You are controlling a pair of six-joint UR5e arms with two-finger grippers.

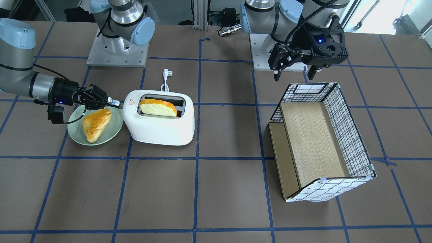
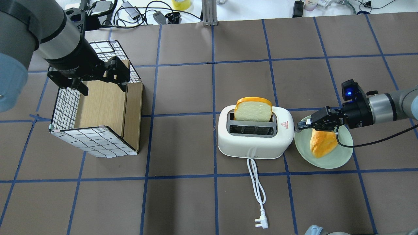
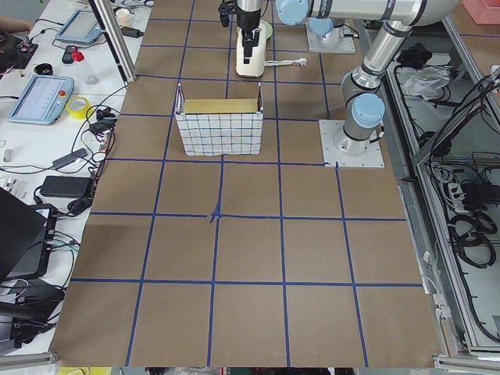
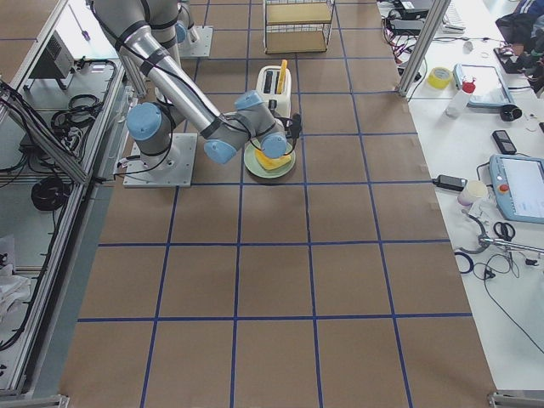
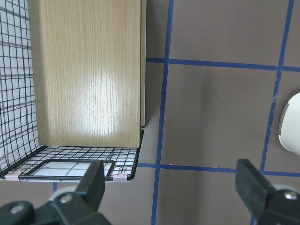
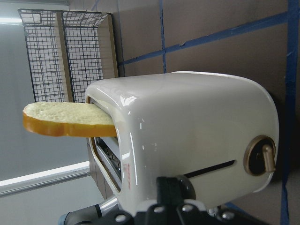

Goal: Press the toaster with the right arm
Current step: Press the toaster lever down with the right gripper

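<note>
The glossy white toaster (image 1: 162, 126) stands on the table with a bread slice (image 1: 158, 107) sticking up out of one slot. It also shows in the overhead view (image 2: 254, 143) and, close up, in the right wrist view (image 6: 201, 117). My right gripper (image 2: 302, 124) is shut, and its tip is at the toaster's end by the red triangle, over the plate. In the right wrist view its tip (image 6: 173, 187) sits at the lever slot. My left gripper (image 2: 102, 85) is open and empty above the checkered box (image 2: 94, 143).
A pale green plate (image 1: 75, 130) with a golden pastry (image 1: 96, 123) lies against the toaster's end, under my right gripper. The toaster's white cord and plug (image 2: 258, 192) trail toward the robot. The checkered box with wooden shelves (image 1: 347, 135) stands apart from the toaster.
</note>
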